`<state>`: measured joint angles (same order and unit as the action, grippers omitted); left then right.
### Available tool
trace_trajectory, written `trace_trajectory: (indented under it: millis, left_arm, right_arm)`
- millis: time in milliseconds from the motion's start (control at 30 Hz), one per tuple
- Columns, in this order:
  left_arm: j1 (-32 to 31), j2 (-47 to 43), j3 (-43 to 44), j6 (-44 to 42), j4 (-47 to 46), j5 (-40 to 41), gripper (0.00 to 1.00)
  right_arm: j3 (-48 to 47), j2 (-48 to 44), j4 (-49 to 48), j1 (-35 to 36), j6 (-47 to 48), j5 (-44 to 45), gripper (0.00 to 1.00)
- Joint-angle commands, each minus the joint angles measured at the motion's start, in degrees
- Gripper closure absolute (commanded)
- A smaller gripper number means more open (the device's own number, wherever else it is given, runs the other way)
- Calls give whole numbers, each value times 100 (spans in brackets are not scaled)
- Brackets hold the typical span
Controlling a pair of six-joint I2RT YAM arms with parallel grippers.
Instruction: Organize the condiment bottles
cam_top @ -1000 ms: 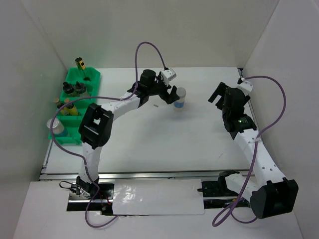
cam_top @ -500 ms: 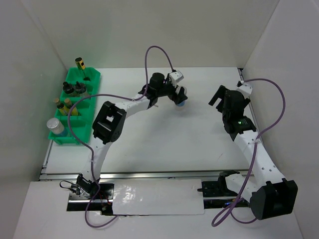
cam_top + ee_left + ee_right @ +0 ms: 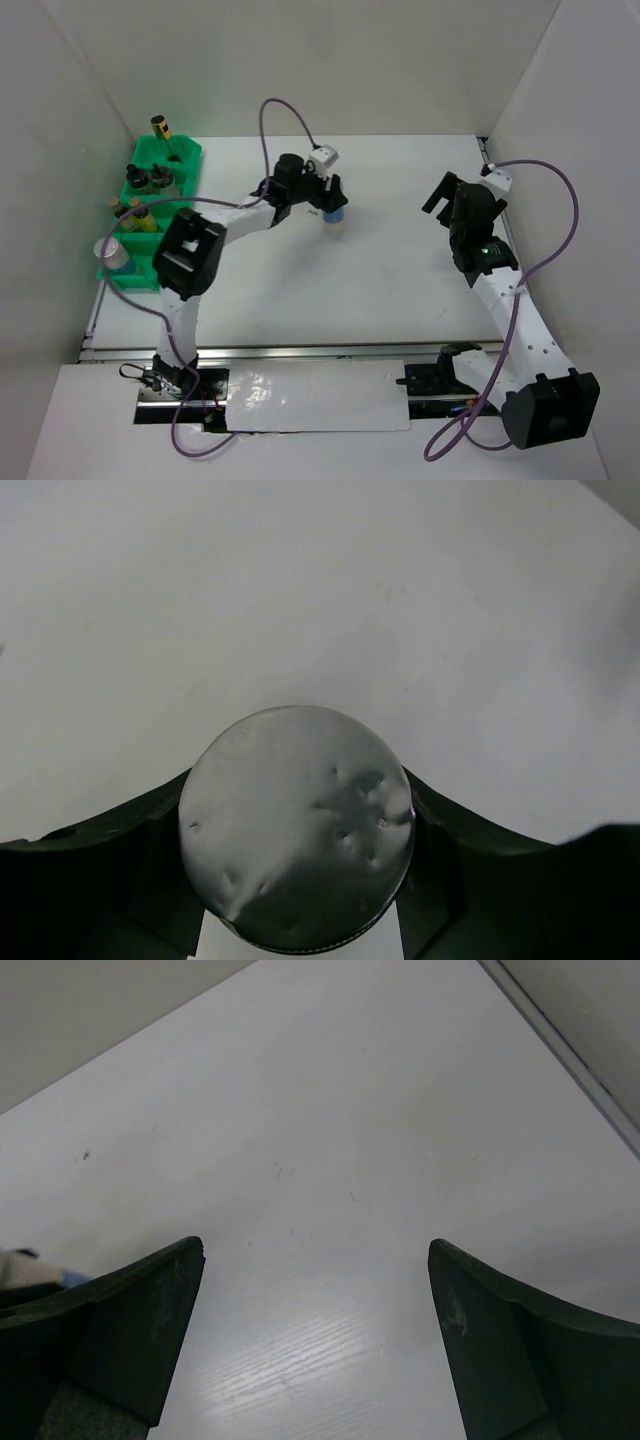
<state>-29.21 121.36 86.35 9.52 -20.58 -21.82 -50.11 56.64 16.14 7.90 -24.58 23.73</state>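
Note:
My left gripper (image 3: 333, 203) is shut on a silver-lidded, blue-labelled jar (image 3: 336, 214) toward the back of the white table, just right of its middle. In the left wrist view the dented silver lid (image 3: 297, 825) fills the gap, and both dark fingers (image 3: 140, 840) press its sides. A second silver-lidded jar (image 3: 115, 252) sits in the near end of the green tray (image 3: 191, 156). Amber bottles (image 3: 141, 217), black-capped bottles (image 3: 159, 178) and a yellow-labelled bottle (image 3: 162, 129) fill the tray's other compartments. My right gripper (image 3: 438, 195) is open over bare table at the right, nothing between its fingers (image 3: 140, 1310).
The green tray runs along the left wall. White walls close in the table at the left, back and right. Purple cables loop above both arms. The table's right edge shows in the right wrist view (image 3: 570, 1050).
My left gripper went from open beside the jar to shut around it, and has shifted left with it. The right arm has barely moved.

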Motion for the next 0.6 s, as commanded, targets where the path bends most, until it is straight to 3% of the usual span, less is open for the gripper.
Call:
trace_trajectory:
  millis: [0, 167, 300, 333, 467, 567]
  left_arm:
    - [582, -2118, -817, 340, -230, 686, 54]
    - [855, -3960, -1138, 24, 1858, 1837, 53]
    - [1250, -4901, -1172, 532, 3362, 3594, 52]
    - [1408, -5077, -1260, 690, 3576, 4146, 52]
    - [2523, -5982, -1892, 1385, 4202, 4800, 52]
    - [2981, -6484, -2402, 1709, 4272, 5334, 52]
  right_arm:
    - [27, -250, 21, -34, -38, 124, 0]
    - [133, -189, -50, -87, -38, -219, 0]
    - [186, -127, -190, -87, -91, -544, 0]
    - [238, -127, -260, -87, -143, -649, 0]
    - [238, -74, -313, -87, -144, -703, 0]
    - [238, -22, -313, -87, -144, -703, 0]
